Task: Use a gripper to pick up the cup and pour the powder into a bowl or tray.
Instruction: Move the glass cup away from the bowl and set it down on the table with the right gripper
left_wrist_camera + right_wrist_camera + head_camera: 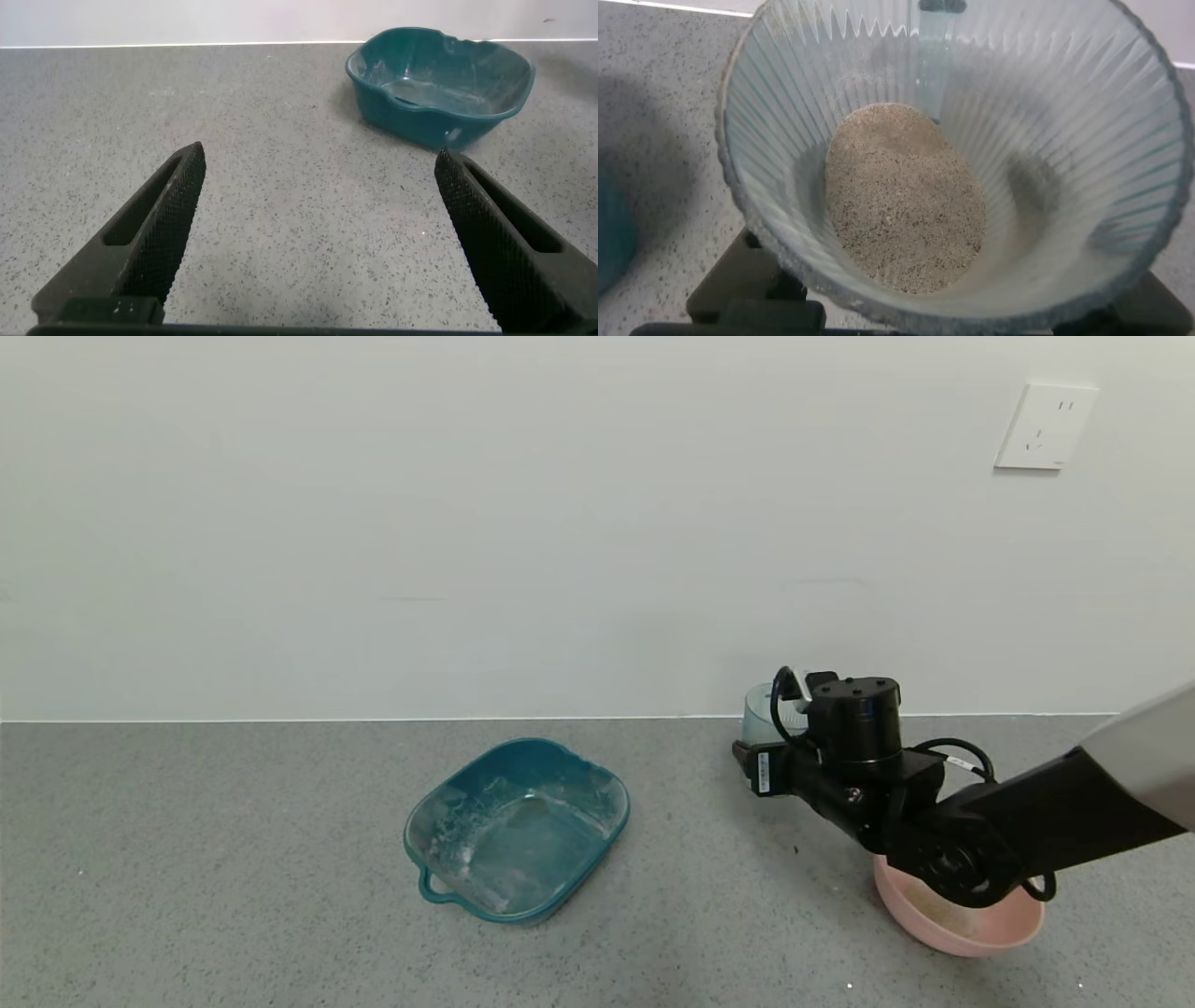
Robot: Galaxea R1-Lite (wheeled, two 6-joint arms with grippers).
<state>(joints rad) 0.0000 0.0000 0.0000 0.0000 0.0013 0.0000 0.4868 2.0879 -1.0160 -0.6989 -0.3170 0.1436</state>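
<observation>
Starting at my left, the left gripper sits idle over bare tabletop, jaws spread wide with nothing between them; its wrist view looks across to the teal tray, which stands alone mid-tabletop with a pale dusty film inside.

Moving right, the right gripper is up off the tabletop near the back wall, and I judge it closed on the cup: the right wrist view looks straight down into the ribbed clear cup, with black jaw parts showing under its rim on both sides. The powder lies heaped in the bottom, but some is already poured into the pink bowl.

Farthest right and nearer to me, the pink bowl rests on the tabletop, partly covered by the arm's elbow.

I read this as the carry step. Next I need to set the cup down on the tabletop near the back wall, then open the right gripper.
</observation>
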